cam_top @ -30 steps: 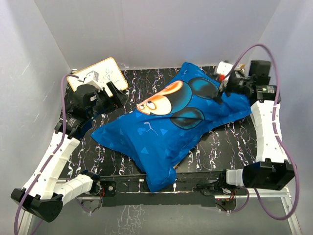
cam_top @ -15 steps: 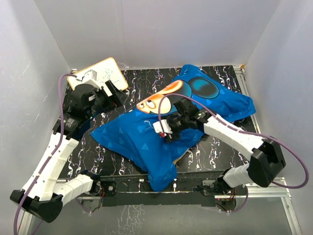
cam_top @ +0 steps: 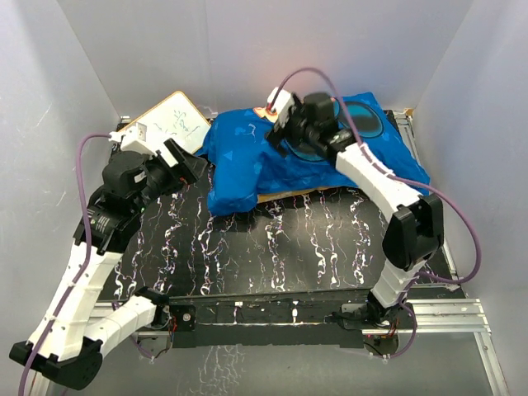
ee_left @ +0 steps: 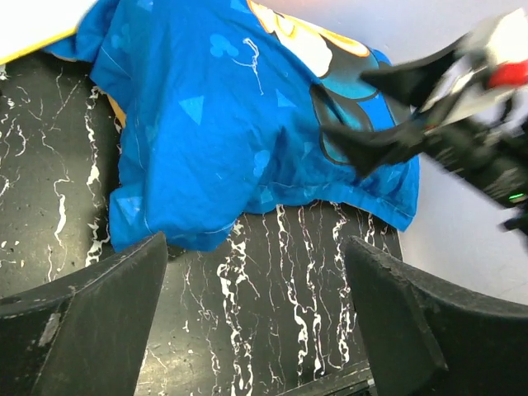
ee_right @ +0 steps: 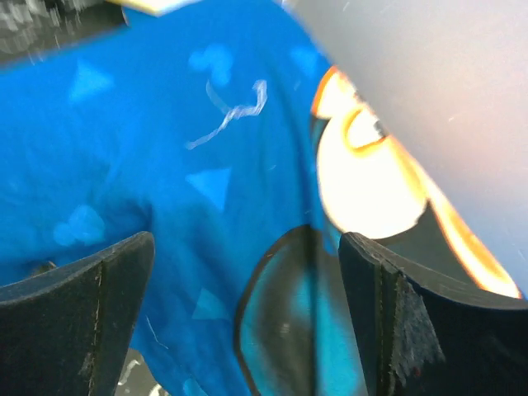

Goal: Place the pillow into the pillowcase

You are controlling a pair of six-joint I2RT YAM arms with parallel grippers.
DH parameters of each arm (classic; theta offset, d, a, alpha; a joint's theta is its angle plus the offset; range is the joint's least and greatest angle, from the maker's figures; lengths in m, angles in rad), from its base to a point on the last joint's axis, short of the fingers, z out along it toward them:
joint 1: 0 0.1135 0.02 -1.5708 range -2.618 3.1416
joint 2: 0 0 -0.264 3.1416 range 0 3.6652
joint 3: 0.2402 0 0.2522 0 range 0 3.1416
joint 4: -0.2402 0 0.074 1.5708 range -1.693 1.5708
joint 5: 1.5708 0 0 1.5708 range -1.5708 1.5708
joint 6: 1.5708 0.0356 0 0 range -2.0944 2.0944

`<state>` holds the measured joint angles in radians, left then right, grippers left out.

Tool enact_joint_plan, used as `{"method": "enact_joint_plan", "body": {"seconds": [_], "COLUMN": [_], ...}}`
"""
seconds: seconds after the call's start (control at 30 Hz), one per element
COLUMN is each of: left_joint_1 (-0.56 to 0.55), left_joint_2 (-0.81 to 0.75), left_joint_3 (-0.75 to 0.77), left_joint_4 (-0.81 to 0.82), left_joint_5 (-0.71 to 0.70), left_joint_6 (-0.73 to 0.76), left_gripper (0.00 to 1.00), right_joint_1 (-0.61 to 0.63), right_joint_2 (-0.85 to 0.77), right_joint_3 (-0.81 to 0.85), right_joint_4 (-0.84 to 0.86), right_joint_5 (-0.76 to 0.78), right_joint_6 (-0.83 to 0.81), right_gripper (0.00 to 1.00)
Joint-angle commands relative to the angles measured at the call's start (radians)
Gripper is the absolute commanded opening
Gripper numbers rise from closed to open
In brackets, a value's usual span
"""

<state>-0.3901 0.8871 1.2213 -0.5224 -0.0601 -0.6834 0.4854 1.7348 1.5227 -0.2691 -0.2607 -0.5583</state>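
A: Pillowcase (cam_top: 247,157), blue printed face up: where was it?
B: Bunched at the far edge of the table (cam_top: 289,247), just beside the whiteboard (cam_top: 172,122).
A: Left gripper (ee_left: 256,241)?
B: Near the whiteboard's front edge, fingers spread, empty.
A: Right gripper (ee_right: 245,239)?
B: Over the pillowcase, away from the whiteboard; fingers apart, gripping nothing.

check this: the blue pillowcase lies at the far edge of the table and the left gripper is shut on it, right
No: the pillowcase lies at the far edge, but the left gripper is open, gripping nothing; the left wrist view shows it.
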Motion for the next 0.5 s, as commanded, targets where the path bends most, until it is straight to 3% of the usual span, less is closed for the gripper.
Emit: {"method": "enact_joint_plan", "body": {"seconds": [0.0,0.1,0.17,0.23,0.3,0.47], "left_joint_1": [0.001,0.001,0.001,0.001,0.001,0.001], "left_joint_2": [0.032,0.078,0.137,0.200,0.266,0.395], "left_joint_3": [0.065,0.141,0.234,0.336,0.451,0.712], "left_joint_4": [0.049,0.054,0.034,0.006,-0.017,-0.056], "left_joint_5": [0.055,0.076,0.082,0.092,0.111,0.143], "left_joint_6": [0.008,0.013,0.021,0.038,0.059,0.092], "left_gripper": [0.91,0.97,0.97,0.97,0.97,0.97], "right_joint_1": [-0.053,-0.167,-0.221,-0.256,-0.314,-0.386], "right_joint_2": [-0.052,-0.041,-0.036,-0.017,-0.017,-0.106], "right_joint_3": [0.295,0.434,0.518,0.617,0.688,0.704], "right_joint_4": [-0.186,-0.286,-0.358,-0.455,-0.517,-0.484], "right_joint_5": [-0.170,-0.197,-0.093,0.006,0.011,0.116], "right_joint_6": [0.263,0.511,0.613,0.648,0.666,0.632], "right_gripper": [0.98,0.98,0.98,0.98,0.98,0.98]}}
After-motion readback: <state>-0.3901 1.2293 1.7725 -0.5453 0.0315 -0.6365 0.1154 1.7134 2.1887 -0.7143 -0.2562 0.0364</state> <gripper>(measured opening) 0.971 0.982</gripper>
